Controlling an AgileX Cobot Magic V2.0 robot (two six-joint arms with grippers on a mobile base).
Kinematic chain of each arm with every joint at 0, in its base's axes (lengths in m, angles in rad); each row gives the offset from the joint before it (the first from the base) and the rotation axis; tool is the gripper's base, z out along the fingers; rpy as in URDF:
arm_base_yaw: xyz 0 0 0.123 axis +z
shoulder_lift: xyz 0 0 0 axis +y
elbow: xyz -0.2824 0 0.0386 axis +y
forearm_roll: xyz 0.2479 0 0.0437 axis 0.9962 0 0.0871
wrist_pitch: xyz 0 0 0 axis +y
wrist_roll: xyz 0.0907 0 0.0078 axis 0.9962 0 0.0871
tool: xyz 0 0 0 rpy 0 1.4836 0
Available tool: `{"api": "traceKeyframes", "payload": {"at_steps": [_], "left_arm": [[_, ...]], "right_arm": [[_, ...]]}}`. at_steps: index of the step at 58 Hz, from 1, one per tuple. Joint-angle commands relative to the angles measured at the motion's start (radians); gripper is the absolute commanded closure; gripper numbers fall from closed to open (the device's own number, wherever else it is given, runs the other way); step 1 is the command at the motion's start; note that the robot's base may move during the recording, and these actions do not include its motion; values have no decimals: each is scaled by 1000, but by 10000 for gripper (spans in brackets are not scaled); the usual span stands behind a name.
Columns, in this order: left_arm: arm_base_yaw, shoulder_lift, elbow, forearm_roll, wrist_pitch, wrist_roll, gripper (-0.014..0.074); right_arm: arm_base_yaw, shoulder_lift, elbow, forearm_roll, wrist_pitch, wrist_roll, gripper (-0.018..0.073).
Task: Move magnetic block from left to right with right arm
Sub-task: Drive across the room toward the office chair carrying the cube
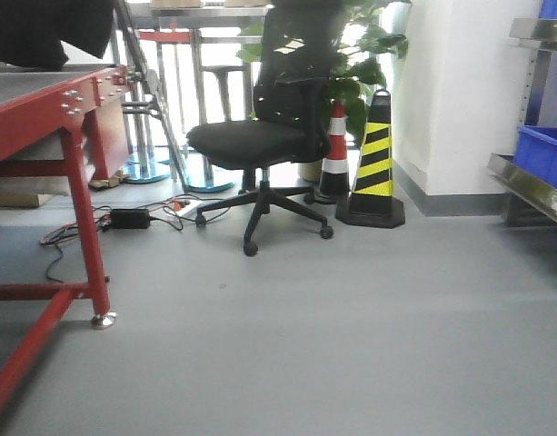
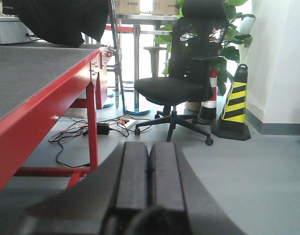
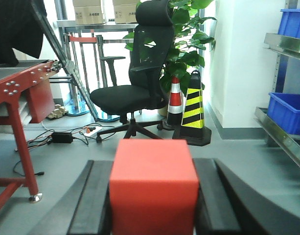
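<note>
Between right fingers, magnetic block (left fingers together)

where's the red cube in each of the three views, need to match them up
Exterior front-facing: not in it.
Left wrist-mounted: not in it; the left hand is shut on nothing.
Right wrist-mounted: the magnetic block fills the bottom centre, clamped in the right hand.
Shared landmark: the yellow-and-black cone, standing right of the black office chair in all three.
</note>
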Motion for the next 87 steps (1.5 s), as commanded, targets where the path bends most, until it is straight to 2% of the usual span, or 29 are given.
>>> {"api": "traceKeyframes", "payload": {"at_steps": [1, 87], "left_arm": [[-5, -8, 9, -7, -81, -9, 713], [-5, -8, 9, -7, -83, -9, 713]], "right_arm": [[-6, 10, -30, 6, -83, -3, 293], [-6, 10, -30, 6, -82, -4, 293]]}}
